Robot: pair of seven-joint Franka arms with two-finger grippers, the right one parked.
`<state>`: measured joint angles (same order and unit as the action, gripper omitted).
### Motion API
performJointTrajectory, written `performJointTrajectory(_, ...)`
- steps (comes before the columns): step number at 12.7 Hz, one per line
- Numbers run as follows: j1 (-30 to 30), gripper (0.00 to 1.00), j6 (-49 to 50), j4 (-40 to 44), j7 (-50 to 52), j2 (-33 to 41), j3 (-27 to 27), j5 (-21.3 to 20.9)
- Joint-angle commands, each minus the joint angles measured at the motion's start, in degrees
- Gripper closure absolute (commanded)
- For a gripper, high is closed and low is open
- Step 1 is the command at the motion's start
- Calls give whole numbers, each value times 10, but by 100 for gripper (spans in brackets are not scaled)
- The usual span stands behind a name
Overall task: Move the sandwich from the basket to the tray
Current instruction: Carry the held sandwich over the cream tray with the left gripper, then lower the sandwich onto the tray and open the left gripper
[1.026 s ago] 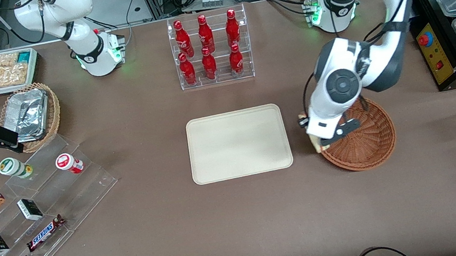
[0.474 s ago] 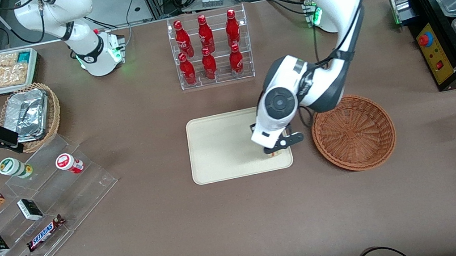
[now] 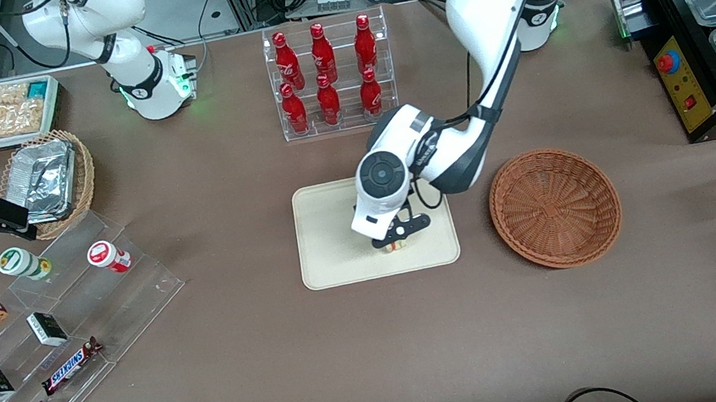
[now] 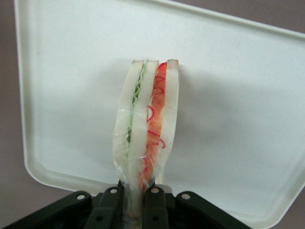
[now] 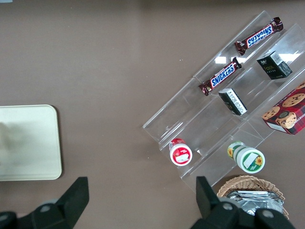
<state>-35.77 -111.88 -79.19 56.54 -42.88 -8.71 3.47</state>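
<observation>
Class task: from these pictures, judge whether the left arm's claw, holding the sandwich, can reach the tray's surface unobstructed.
Probably yes: the claw, shut on the sandwich, hangs over the bare tray.

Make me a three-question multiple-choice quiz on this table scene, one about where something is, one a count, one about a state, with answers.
1. Where is the gripper?
A. Over the tray
B. Over the basket
C. Beside the bottle rack

2. How many red bottles stand in the clear rack?
A. Four
B. Six
C. Eight

3. What is the state of the sandwich?
A. Lying in the basket
B. Pinched in the gripper
C. Lying loose on the table

Answers:
1. A, it hangs above the cream tray.
2. B, two rows of three red bottles fill the rack.
3. B, the fingers clamp the sandwich, and the basket holds nothing.
</observation>
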Motion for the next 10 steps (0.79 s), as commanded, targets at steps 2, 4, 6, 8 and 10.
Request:
performJointTrajectory(2,-21,93,-10,44,22,-40,8,1)
performJointTrajectory(4,-21,76,-22,41,19,-44,8,-1)
performJointTrajectory(6,-21,0,-22,41,21,-42,9,-1)
performJointTrajectory(8,-20,0,-19,43,21,-36,9,-1)
performJointTrajectory(10,-16,0,1,44,20,-10,11,0)
